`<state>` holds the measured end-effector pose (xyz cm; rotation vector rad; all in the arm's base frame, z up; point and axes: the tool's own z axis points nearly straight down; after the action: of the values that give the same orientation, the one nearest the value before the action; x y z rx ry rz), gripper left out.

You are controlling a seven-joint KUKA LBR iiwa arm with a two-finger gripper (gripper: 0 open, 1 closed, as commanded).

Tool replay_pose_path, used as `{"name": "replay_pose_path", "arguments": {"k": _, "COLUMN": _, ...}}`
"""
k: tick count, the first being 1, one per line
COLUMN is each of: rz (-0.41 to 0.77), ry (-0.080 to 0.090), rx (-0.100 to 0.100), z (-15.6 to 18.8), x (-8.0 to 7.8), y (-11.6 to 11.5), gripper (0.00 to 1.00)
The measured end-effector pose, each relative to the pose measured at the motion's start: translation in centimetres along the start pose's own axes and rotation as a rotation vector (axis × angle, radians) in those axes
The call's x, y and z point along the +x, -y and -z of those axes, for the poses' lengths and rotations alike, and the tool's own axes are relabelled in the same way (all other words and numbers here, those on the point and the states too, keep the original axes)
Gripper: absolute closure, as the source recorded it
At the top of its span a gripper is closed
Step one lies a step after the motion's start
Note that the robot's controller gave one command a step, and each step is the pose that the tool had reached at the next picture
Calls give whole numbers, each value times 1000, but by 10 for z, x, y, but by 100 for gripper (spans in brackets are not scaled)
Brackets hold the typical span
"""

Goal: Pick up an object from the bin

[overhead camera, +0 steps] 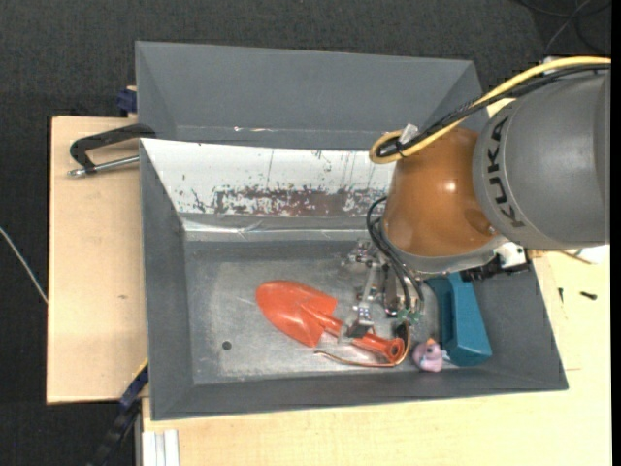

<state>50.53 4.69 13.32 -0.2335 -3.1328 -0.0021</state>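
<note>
Looking down from above and a little to one side, the grey metal bin (165,289) has just a few things on its floor. The arm (553,163) comes in from the right, big and grey, with a rounded orange cover (437,202) at its wrist and a yellow cable (505,85) looping over it. Below that cover the hand (376,309) hangs low over the right half of the bin floor, right above the thin handle of an orange toy shovel (296,311). The shovel is bright orange plastic and lies flat. Its broad, rounded scoop points left toward the middle of the floor, and its narrow handle runs down and to the right, ending in a small loop close to the front wall. The hand is at the handle, just right of the scoop, but I cannot tell whether it is open or closed, nor whether it touches the shovel. Just to the right a teal-blue block (464,323), long and box-like, lies along the right wall. A small pink-and-purple thing (428,357) lies at the block's near end, beside the shovel's loop.
</note>
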Motion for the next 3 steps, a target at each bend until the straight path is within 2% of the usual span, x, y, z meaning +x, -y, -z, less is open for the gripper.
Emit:
{"name": "replay_pose_path", "arguments": {"k": 1, "rz": 44, "ry": 1, "rx": 0, "z": 2, "x": 9, "y": -12, "gripper": 0}}
{"name": "replay_pose_path", "arguments": {"k": 2, "rz": -131, "ry": 4, "rx": -2, "z": -54, "x": 10, "y": -23, "gripper": 0}}
{"name": "replay_pose_path", "arguments": {"k": 3, "rz": -185, "ry": 8, "rx": -1, "z": -61, "x": 14, "y": -33, "gripper": 100}}
